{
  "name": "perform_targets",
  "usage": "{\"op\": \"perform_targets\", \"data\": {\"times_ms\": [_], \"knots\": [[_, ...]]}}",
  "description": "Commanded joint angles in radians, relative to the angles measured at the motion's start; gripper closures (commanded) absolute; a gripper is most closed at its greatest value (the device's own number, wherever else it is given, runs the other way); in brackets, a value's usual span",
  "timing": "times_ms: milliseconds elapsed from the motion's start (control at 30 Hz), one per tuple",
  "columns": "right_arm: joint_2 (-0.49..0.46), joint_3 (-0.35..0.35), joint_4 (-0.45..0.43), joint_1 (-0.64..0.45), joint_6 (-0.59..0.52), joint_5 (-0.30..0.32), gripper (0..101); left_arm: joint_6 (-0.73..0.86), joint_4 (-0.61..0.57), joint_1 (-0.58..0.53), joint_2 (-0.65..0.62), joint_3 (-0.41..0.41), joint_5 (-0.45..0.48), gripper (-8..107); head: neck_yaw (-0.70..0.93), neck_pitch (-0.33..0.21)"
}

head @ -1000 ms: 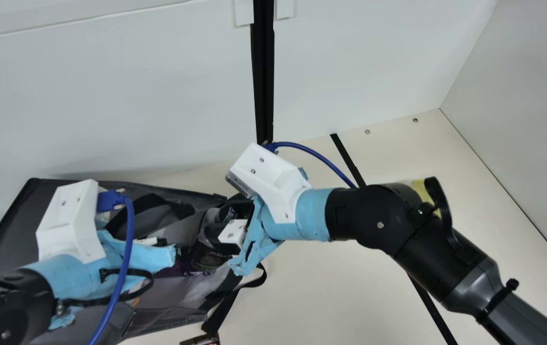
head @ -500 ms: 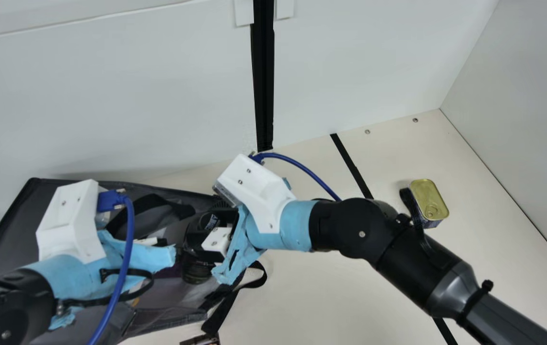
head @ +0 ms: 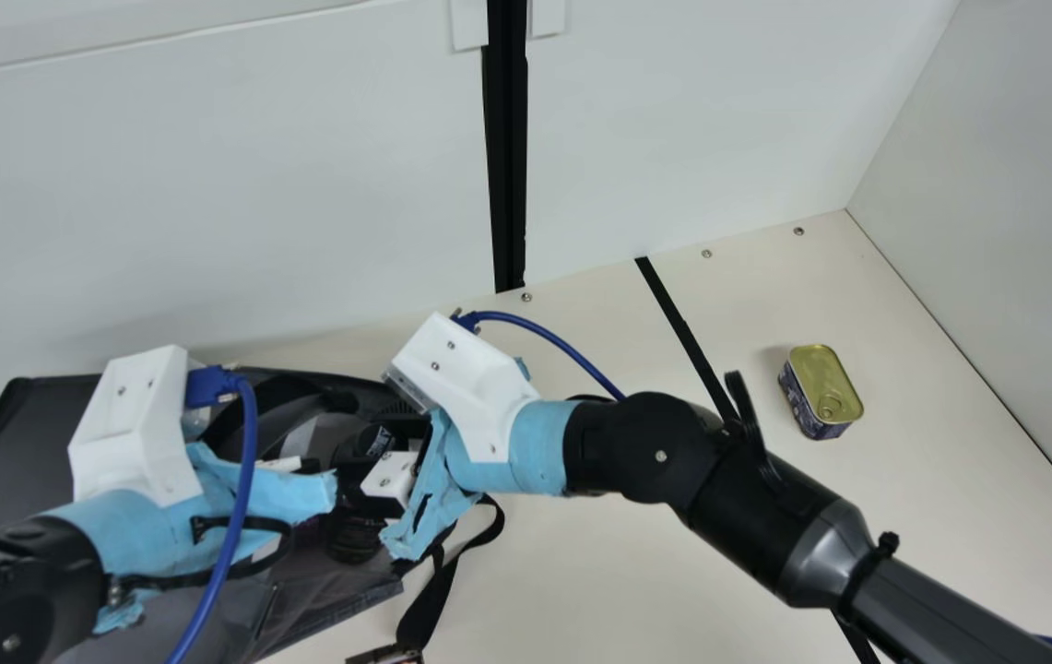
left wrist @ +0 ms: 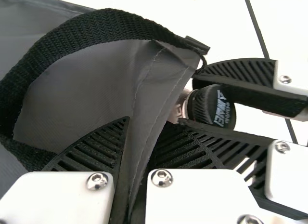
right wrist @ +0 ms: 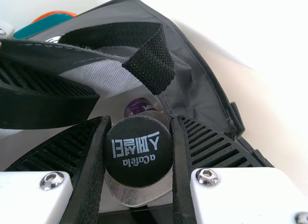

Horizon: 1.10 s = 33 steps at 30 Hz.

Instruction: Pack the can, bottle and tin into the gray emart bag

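Note:
In the main view my right gripper (head: pixel 378 498) is over the right end of the gray bag (head: pixel 37 443). The right wrist view shows my right gripper (right wrist: pixel 139 156) shut on the black cap of the bottle (right wrist: pixel 138 151), above the bag's opening; a purple-topped can (right wrist: pixel 139 106) lies deeper inside. My left gripper (head: pixel 304 493) is at the bag in the main view; in the left wrist view my left gripper (left wrist: pixel 127 171) is shut on the bag's edge (left wrist: pixel 159 103). The gold-lidded tin (head: pixel 822 387) stands on the table at the right.
A black strap (head: pixel 433 590) trails from the bag's right side onto the table. Another small object (head: pixel 384 655) lies at the front edge. White walls rise behind and at the right. Teal and orange rims (right wrist: pixel 45 22) show beyond the bag.
My right arm has moved left and toward the front with the bottle, uncovering the tin. The bag's edges have shifted and its strap has moved. My left arm has stayed almost still.

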Motion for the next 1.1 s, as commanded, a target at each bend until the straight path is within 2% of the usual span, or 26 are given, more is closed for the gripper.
{"op": "perform_targets", "data": {"times_ms": [0, 667, 1067], "knots": [[0.003, 0.001, 0.007, 0.005, -0.008, 0.002, 101, 0.0, 0.0, 0.0, 0.0, 0.0, 0.0, 89, -0.001, -0.023], [-0.001, 0.057, 0.069, 0.065, -0.043, -0.026, 101, 0.0, 0.0, 0.0, 0.0, 0.0, 0.0, 89, -0.001, -0.023], [0.049, 0.038, 0.099, 0.076, -0.081, -0.036, 101, 0.0, 0.0, 0.0, 0.0, 0.0, 0.0, 89, -0.001, -0.023]]}}
